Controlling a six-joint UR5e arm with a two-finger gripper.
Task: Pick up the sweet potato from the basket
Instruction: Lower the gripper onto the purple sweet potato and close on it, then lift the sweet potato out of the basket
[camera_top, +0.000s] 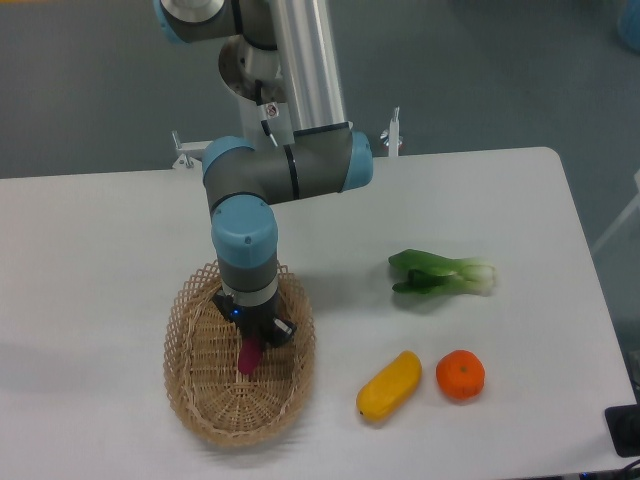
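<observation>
The arm comes down from the upper centre of the frame, and its gripper (253, 340) sits inside the basket (190, 385) at lower left, right over the sweet potato (248, 357). Only the lower, magenta end of the tuber shows beneath the black fingers; its upper end is hidden by them. The fingers look drawn in around it, but from this angle you cannot tell whether they have truly clamped it or merely flank it. Your step in hand, as judged here, is the grasp itself. Confirm that both pads bear on the tuber's flanks rather than on its tapered tip, which is smooth and would likely slip out. Close firmly but without crushing, then lift straight up — a sideways pull risks catching the open-weave rim and dragging the light basket along. Keep the fingertips off the woven floor, since a tip snagged in the weave could lift the basket too. Watch for the tuber hanging tilted as it rises; if it pivots, set it down and regrip nearer its middle. Count of things on the table (100, 230): one basket, one sweet potato inside it, and — to the right of the frame — one bok choy (442, 273), one yellow vegetable (389, 385) and one orange (460, 374), the last two lying just beside each other at lower right.
</observation>
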